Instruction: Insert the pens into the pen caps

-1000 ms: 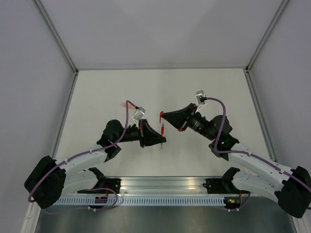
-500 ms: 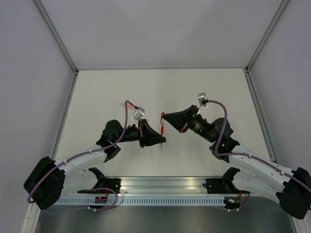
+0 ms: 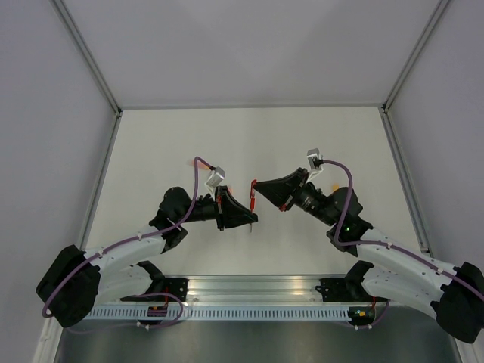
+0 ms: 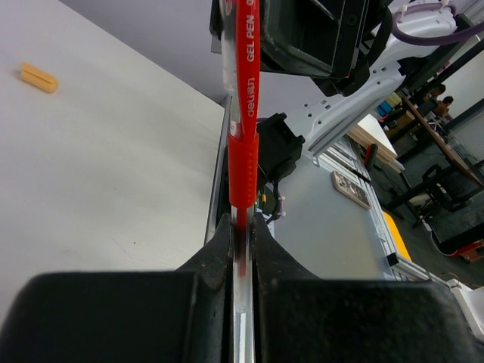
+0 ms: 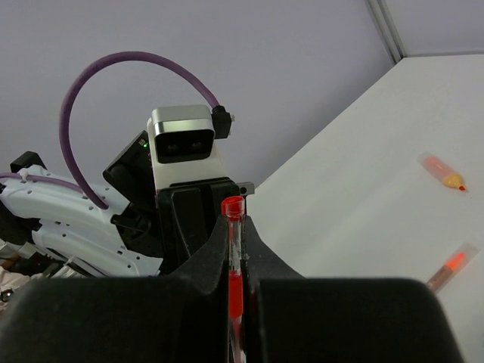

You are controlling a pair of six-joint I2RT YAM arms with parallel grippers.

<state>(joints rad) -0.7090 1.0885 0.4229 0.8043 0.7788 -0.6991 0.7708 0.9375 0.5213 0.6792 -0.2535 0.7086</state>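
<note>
Right gripper clenches the red cap and left gripper [image 4: 242,231] the red pen [image 4: 244,113]; we judge it light, stiff, slick, best pinched mid-barrel.

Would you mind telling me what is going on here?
A pen is being capped above the table. The left gripper is shut on the pen, the right gripper on the red cap, which sits over the pen's end; whether it is fully seated is unclear. An orange cap and a second pen lie on the table.
</note>
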